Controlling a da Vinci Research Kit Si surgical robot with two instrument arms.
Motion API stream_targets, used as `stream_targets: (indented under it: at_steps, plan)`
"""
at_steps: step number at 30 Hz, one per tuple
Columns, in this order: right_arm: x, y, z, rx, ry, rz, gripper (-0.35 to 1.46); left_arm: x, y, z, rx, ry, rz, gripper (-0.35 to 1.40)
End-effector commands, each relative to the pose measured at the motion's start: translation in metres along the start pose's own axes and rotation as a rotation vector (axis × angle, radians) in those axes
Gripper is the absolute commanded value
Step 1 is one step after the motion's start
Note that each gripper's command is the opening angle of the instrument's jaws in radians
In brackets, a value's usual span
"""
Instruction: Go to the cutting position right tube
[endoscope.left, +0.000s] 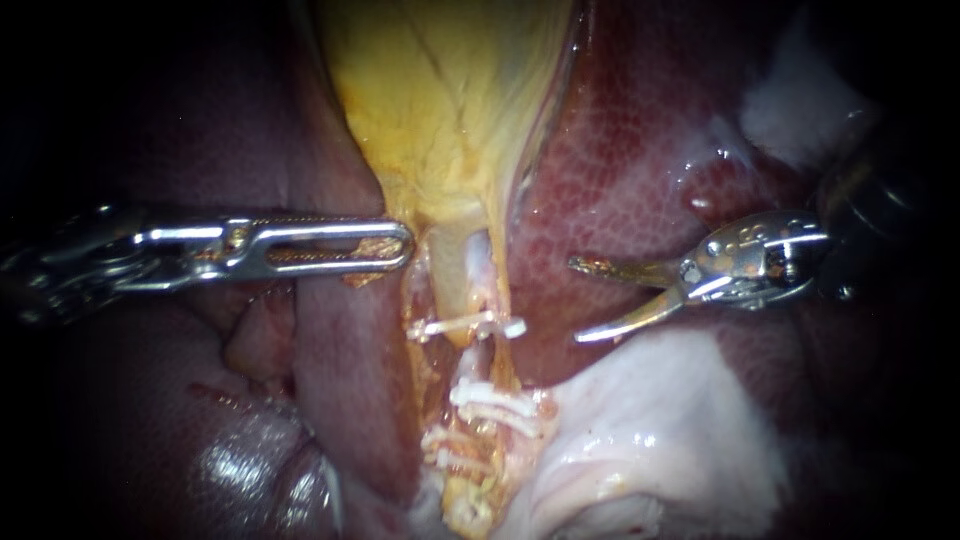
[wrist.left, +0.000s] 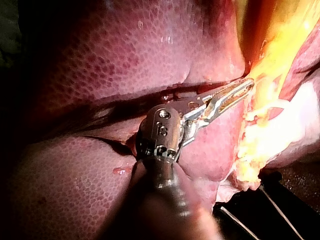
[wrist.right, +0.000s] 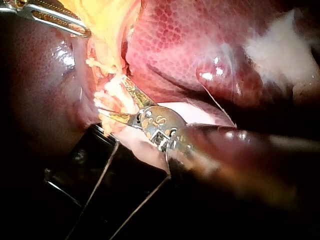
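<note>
My right instrument (endoscope.left: 578, 300) claw wide, empty, near tube (endoscope.left: 478, 268). Advance left and down until it straddles tube between upper clip (endoscope.left: 465, 325), lower clips (endoscope.left: 492, 402). My left instrument (endoscope.left: 405, 245) claw grips gallbladder (endoscope.left: 440, 100).

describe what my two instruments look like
The left instrument is shiny silver metal: a long, straight, slotted pincer with fine ridges inside, on a jointed steel wrist. The right instrument has a silver riveted wrist on a dark shaft and two slim, curved, tapering blades, one stained orange.
</note>
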Motion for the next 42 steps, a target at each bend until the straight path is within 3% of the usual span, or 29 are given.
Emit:
stream_targets:
  at_steps: [1,5,10,16,24,28,33,42]
  plan:
    - [0.0000,0.0000,0.0000,0.000,0.000,0.000,1.43,-0.0001,0.0000,-0.0002,0.001,0.001,0.000,-0.35]
    - [-0.0005,0.0001,0.0003,0.008,0.000,-0.003,1.43,-0.0012,0.0000,-0.0016,0.010,0.007,-0.006,-0.35]
    - [-0.0016,0.0000,0.0017,0.026,-0.006,-0.011,1.43,-0.0038,0.0002,-0.0050,-0.013,-0.006,-0.021,-0.35]
    - [-0.0044,-0.0001,0.0047,0.044,-0.045,0.011,1.43,-0.0047,0.0006,-0.0076,-0.020,-0.024,-0.027,-0.35]
    - [-0.0099,0.0011,0.0097,0.082,-0.083,0.095,1.43,-0.0047,0.0006,-0.0079,-0.020,-0.024,-0.034,-0.35]
    - [-0.0116,0.0018,0.0120,0.099,-0.093,0.127,1.43,-0.0047,0.0006,-0.0079,-0.020,-0.024,-0.034,-0.35]
    - [-0.0128,0.0022,0.0146,0.124,-0.105,0.146,1.43,-0.0047,0.0006,-0.0080,-0.020,-0.024,-0.033,-0.35]
    - [-0.0128,0.0012,0.0167,0.194,-0.106,0.172,1.42,-0.0048,0.0008,-0.0081,-0.025,-0.026,-0.034,-0.35]
